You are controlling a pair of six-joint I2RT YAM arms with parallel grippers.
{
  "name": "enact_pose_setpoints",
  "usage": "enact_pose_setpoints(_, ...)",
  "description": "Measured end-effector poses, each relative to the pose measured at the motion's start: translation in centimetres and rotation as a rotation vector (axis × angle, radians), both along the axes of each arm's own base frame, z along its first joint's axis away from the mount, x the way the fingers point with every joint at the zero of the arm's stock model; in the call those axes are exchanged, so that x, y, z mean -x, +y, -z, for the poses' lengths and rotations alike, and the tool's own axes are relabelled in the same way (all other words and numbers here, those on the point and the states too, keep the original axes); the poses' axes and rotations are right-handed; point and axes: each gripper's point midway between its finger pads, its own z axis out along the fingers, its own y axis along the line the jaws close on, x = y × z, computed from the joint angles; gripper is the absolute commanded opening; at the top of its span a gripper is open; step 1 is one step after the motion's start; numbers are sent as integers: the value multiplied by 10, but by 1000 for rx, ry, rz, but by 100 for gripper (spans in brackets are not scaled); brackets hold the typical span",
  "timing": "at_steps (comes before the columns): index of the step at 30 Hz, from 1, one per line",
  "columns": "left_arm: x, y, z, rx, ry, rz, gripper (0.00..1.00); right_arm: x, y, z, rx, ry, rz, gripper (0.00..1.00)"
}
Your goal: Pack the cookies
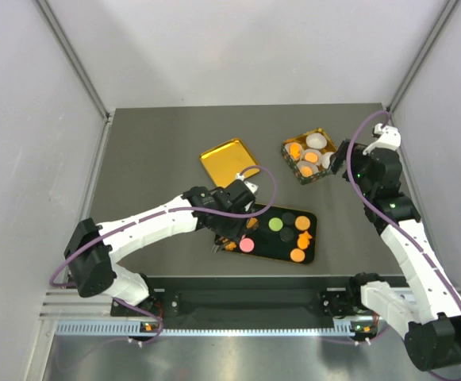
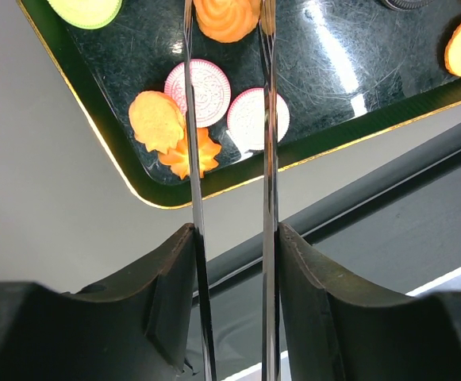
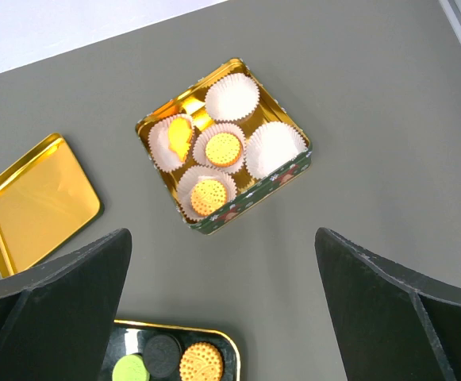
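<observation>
Three cookies (image 3: 209, 195) in the tin (image 3: 250, 197), two cups (image 3: 232, 95) empty, plenty left on the near tray (image 2: 333, 71). Left claw (image 2: 232, 238) squeezes tongs (image 2: 268, 119); right claw (image 3: 222, 234) gapes, empty.

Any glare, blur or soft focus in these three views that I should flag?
Left wrist: white glare streaks on the glossy dark tray, left pincer fingers soft up close, cookies sharp. Right wrist: even light, cookie tin crisp, right pincer fingers dark and featureless at the bottom corners. Top external: even light, mild sheen on the gold tray.
</observation>
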Motion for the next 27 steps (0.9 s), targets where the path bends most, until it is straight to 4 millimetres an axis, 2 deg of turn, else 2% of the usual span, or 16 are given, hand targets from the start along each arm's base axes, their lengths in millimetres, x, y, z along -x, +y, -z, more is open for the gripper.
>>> enact_pose_setpoints(4,0,0,1,-3,0,4,41,0,0,0,0,0,0,100)
enact_pose_setpoints(12,0,-1,2,-7,6,12,38,0,0,0,0,0,0,100)
enact_pose_setpoints(19,-6,-11,-17,33,-24,20,38,0,0,0,0,0,0,100)
enact_pose_setpoints(27,-11,-18,-29,55,-45,31,38,0,0,0,0,0,0,100)
